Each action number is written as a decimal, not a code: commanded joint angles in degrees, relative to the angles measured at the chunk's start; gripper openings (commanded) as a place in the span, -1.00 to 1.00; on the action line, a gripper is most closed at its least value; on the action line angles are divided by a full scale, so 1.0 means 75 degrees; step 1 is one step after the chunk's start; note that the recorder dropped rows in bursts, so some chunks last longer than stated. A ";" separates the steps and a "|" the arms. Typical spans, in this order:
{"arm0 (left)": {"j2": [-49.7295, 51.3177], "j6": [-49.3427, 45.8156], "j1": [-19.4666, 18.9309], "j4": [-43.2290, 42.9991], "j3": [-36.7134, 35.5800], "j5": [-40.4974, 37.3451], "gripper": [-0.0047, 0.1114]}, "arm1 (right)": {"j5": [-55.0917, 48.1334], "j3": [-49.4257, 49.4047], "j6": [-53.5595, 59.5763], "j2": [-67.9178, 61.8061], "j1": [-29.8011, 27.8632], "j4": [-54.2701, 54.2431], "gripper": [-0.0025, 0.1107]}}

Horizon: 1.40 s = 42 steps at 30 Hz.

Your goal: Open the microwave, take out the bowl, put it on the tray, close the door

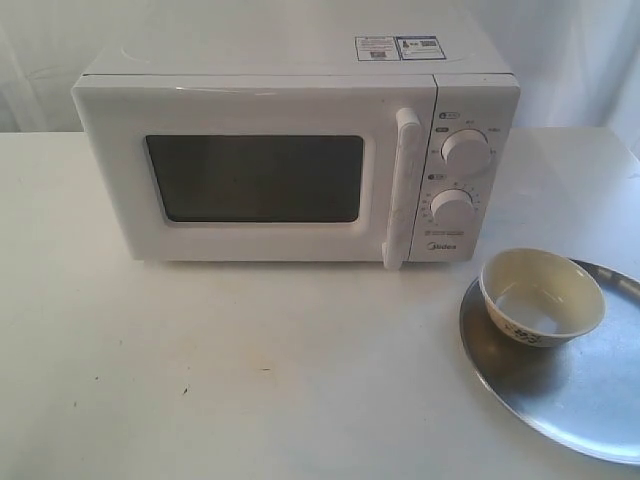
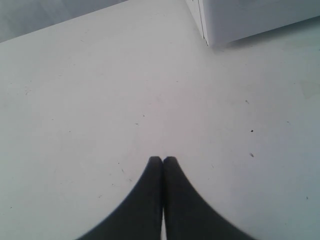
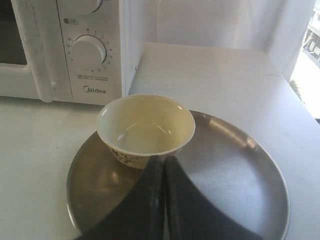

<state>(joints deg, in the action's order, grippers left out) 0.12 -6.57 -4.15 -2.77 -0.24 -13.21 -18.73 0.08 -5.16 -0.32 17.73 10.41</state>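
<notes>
The white Midea microwave (image 1: pixel 300 150) stands at the back of the table with its door (image 1: pixel 255 175) closed flat and the vertical handle (image 1: pixel 401 185) upright. The cream bowl (image 1: pixel 541 296) sits upright on the left part of the silver tray (image 1: pixel 590 400), dark mark facing front. In the right wrist view the bowl (image 3: pixel 145 127) rests on the tray (image 3: pixel 235 180) just ahead of my right gripper (image 3: pixel 163 159), which is shut and empty. My left gripper (image 2: pixel 162 160) is shut and empty over bare tabletop, with the microwave corner (image 2: pixel 210 25) ahead. Neither gripper shows in the exterior view.
The white table (image 1: pixel 200 360) runs wide in front of the microwave. Two round knobs (image 1: pixel 466 149) sit on the control panel. White curtain hangs behind. The tray reaches past the right edge of the exterior view.
</notes>
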 commanded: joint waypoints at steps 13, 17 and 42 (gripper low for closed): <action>-0.0016 0.0046 0.0028 0.0029 0.0032 -0.0018 -0.92 | 0.0039 -0.0011 0.0088 0.0043 -0.0030 -0.0007 -0.96; -0.0016 0.0046 0.0028 0.0029 0.0032 -0.0018 -0.92 | 0.0052 -0.0011 0.0052 0.0043 -0.0030 -0.0007 -0.96; -0.0016 0.0046 0.0028 0.0029 0.0032 -0.0018 -0.92 | -0.0120 -0.0011 -0.0057 0.0043 -0.0015 -0.0007 -0.96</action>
<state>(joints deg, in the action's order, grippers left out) 0.12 -6.57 -4.15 -2.77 -0.24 -13.21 -19.47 0.08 -5.11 -0.32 17.73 10.41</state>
